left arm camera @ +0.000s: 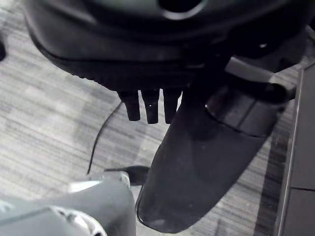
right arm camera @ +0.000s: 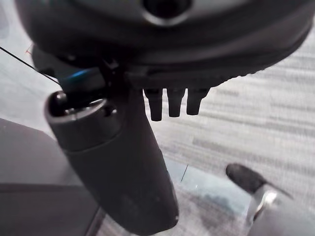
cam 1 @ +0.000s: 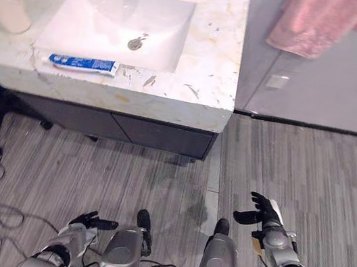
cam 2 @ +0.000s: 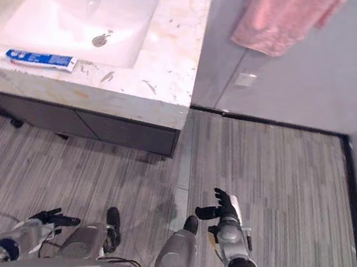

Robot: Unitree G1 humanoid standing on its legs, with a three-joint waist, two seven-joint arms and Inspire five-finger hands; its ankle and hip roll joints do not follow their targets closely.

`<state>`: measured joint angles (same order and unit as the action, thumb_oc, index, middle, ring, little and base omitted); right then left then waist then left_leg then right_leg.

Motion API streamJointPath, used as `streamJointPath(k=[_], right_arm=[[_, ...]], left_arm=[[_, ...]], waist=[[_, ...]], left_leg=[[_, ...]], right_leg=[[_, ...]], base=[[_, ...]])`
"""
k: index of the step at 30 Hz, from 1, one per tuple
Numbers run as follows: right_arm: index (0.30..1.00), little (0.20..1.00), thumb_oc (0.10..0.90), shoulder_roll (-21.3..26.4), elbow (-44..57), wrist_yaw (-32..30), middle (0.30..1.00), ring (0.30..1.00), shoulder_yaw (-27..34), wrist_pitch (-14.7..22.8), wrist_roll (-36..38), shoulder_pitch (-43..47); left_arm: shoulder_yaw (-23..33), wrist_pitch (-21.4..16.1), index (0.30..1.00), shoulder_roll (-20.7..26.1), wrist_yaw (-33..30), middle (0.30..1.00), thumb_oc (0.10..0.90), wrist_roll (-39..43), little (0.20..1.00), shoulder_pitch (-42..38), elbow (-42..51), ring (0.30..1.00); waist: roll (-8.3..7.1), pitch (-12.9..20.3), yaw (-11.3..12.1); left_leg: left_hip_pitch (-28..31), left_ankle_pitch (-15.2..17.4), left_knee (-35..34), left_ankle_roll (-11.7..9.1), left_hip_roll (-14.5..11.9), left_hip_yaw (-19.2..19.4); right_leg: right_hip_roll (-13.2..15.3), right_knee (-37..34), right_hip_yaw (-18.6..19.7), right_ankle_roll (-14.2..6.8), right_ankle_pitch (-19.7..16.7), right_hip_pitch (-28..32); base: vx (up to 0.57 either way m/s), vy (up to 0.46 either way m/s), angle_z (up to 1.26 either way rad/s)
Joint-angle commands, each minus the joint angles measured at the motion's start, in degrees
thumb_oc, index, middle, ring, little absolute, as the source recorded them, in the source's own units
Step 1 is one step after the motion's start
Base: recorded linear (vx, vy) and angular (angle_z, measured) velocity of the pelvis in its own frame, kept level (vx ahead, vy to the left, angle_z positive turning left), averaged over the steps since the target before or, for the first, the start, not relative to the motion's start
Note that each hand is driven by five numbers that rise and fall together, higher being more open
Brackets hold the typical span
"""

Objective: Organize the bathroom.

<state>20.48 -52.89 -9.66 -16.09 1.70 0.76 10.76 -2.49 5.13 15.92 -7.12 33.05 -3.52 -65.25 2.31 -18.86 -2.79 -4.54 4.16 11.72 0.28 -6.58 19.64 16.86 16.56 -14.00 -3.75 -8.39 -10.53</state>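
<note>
up on the marble counter (cam 1: 202, 76), a blue and white toothpaste tube (cam 1: 84, 63) lies flat along the front edge, just beside the white sink (cam 1: 118, 24). a beige cup (cam 1: 6, 5) stands at the counter's left end, and a pink towel (cam 1: 320, 21) hangs on the wall. left hand (cam 1: 92, 222) and right hand (cam 1: 262, 213) hover low over the floor, fingers loosely spread, holding nothing.

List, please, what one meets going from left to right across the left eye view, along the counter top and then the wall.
Beige cup → toothpaste tube → sink drain → bare marble counter → pink towel hanging on the wall.
</note>
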Motion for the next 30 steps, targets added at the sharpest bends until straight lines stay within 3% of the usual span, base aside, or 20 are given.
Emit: streamJointPath(k=[1,5,7,9,11,13,14,16,18,19,21,23,26,28,30], right_arm=[[0.900,0.900,0.800,3.15,2.30,0.22,0.900,0.900,-2.12,4.28,0.30,1.21],[0.900,0.900,0.800,2.73,-1.58,-0.72,0.900,0.900,-2.76,5.56,-0.24,2.75],[0.900,0.900,0.800,2.91,-1.75,-1.11,0.900,0.900,-2.71,5.28,0.97,2.90],[0.900,0.900,0.800,2.92,-1.43,-1.28,0.900,0.900,-2.58,4.02,1.34,2.65],[0.900,0.900,0.800,2.90,-1.61,-0.81,0.900,0.900,-2.89,3.41,1.31,2.12],[0.900,0.900,0.800,2.83,-1.32,-0.43,0.900,0.900,-2.97,3.20,0.77,1.60],[0.900,0.900,0.800,2.84,-1.05,-0.27,0.900,0.900,-2.69,3.08,1.16,0.87],[0.900,0.900,0.800,2.62,-1.83,-0.46,0.900,0.900,-2.38,3.26,1.33,0.70],[0.900,0.900,0.800,2.59,-2.13,-0.73,0.900,0.900,-2.28,3.22,1.89,0.75],[0.900,0.900,0.800,2.44,-2.56,-0.94,0.900,0.900,-1.91,3.34,2.50,1.08],[0.900,0.900,0.800,2.36,-1.83,-1.47,0.900,0.900,-1.37,3.30,3.59,1.78],[0.900,0.900,0.800,2.17,-0.87,-1.98,0.900,0.900,-0.98,3.40,3.14,2.22],[0.900,0.900,0.800,1.03,1.12,-3.11,0.900,0.900,-0.58,2.79,3.07,2.39],[0.900,0.900,0.800,0.80,2.13,-2.08,0.900,0.900,-1.13,2.21,2.85,2.43],[0.900,0.900,0.800,0.97,3.95,-0.67,0.900,0.900,-2.90,0.96,2.33,2.14]], left_arm=[[2.56,-2.46,0.900,6.31,-3.69,0.900,0.800,0.95,0.900,1.89,3.61,0.900],[3.32,-4.47,0.900,5.04,-2.99,0.900,0.800,1.50,0.900,1.53,2.79,0.900],[3.47,-4.62,0.900,4.37,-2.66,0.900,0.800,0.15,0.900,1.90,2.75,0.900],[3.63,-5.66,0.900,3.97,-1.48,0.900,0.800,0.80,0.900,2.20,1.91,0.900],[4.06,-6.46,0.900,3.60,-0.61,0.900,0.800,1.37,0.900,3.09,2.64,0.900],[4.40,-6.39,0.900,3.29,-0.68,0.900,0.800,0.90,0.900,3.71,3.26,0.900],[4.32,-5.70,0.900,3.26,-0.87,0.900,0.800,0.23,0.900,3.72,3.72,0.900],[3.83,-4.92,0.900,3.33,-0.35,0.900,0.800,-0.86,0.900,2.94,3.44,0.900],[3.28,-5.01,0.900,3.37,-0.01,0.900,0.800,-1.08,0.900,2.50,3.15,0.900],[2.84,-4.73,0.900,3.30,0.58,0.900,0.800,-2.39,0.900,2.07,3.34,0.900],[1.40,-3.77,0.900,3.38,0.03,0.900,0.800,-2.56,0.900,0.72,4.46,0.900],[0.33,-3.09,0.900,3.67,-0.03,0.900,0.800,-2.24,0.900,-0.24,4.60,0.900],[-0.60,-2.11,0.900,4.15,-0.57,0.900,0.800,-3.71,0.900,-0.06,4.80,0.900],[-0.20,-1.73,0.900,4.67,-1.11,0.900,0.800,-4.23,0.900,1.32,4.87,0.900],[0.75,-1.84,0.900,5.60,-2.36,0.900,0.800,-2.76,0.900,2.91,5.40,0.900]], waist=[[2.45,1.10,0.40],[1.63,1.89,1.15],[1.43,2.46,1.19],[1.23,3.22,1.30],[0.27,3.99,2.15],[-0.13,4.45,2.09],[-0.26,5.16,1.52],[0.11,6.10,0.95],[0.29,6.14,0.98],[0.52,5.92,1.06],[0.73,5.01,0.77],[1.02,4.34,0.64],[0.37,3.64,2.15],[1.16,3.60,2.26],[1.86,3.93,1.80]], left_leg=[[3.06,4.02,-0.68,-0.85,1.96,-2.14],[1.74,3.94,1.59,-2.15,2.59,-3.20],[0.35,2.33,2.40,-2.13,2.35,-3.14],[-1.16,0.15,3.75,-2.92,1.89,-5.05],[-3.02,-1.21,7.56,-3.10,1.82,-9.95],[-2.47,-1.73,8.28,-3.06,0.24,-9.85],[-1.35,-4.15,7.56,-3.95,-3.61,-8.91],[1.14,-5.96,3.82,-4.55,-6.42,-9.03],[1.03,-6.13,3.44,-4.76,-6.56,-10.75],[1.72,-4.65,2.63,-4.71,-6.00,-12.19],[2.53,-0.17,1.67,-3.97,-4.62,-9.07],[2.80,1.58,0.68,-3.43,-3.07,-6.62],[2.08,4.33,0.56,-2.16,0.72,-7.02],[2.65,3.64,-0.44,-1.41,0.15,-5.25],[3.30,2.27,-2.57,-1.27,-0.16,-4.34]], right_leg=[[-5.33,3.23,-3.21,-3.36,15.73,0.61],[-8.50,-4.06,-3.18,-1.76,15.19,4.05],[-9.32,-5.59,-2.30,-0.63,14.46,4.57],[-10.13,-6.80,-0.99,-0.09,14.40,5.49],[-9.98,-8.01,1.18,0.30,14.00,6.63],[-9.87,-8.08,1.66,0.60,14.14,7.08],[-9.73,-7.93,1.40,0.88,14.45,7.61],[-8.87,-7.22,1.65,0.38,14.58,7.25],[-8.25,-6.70,2.40,-0.17,14.49,6.81],[-6.61,-5.97,3.46,-1.57,13.89,6.32],[-2.30,-5.50,3.28,-4.80,11.29,4.74],[1.75,-5.80,2.48,-7.18,7.91,3.20],[7.71,-11.00,0.74,-8.57,-0.15,3.16],[3.76,-5.44,-0.38,-7.39,4.80,2.13],[-3.61,-0.48,-1.21,-5.51,11.49,0.41]], base=[[-0.10,-0.033,-0.46],[-0.04,-0.059,-0.02],[-0.07,-0.007,0.18],[-0.03,0.038,0.17],[0.00,0.129,0.15],[0.01,0.167,-0.27],[0.02,0.204,-0.35],[0.01,0.310,0.13],[-0.02,0.276,0.26],[-0.06,0.404,0.29],[-0.12,0.471,0.24],[-0.13,0.404,0.02],[-0.08,0.310,-0.08],[-0.05,0.179,-0.31],[-0.01,0.054,-0.46]])
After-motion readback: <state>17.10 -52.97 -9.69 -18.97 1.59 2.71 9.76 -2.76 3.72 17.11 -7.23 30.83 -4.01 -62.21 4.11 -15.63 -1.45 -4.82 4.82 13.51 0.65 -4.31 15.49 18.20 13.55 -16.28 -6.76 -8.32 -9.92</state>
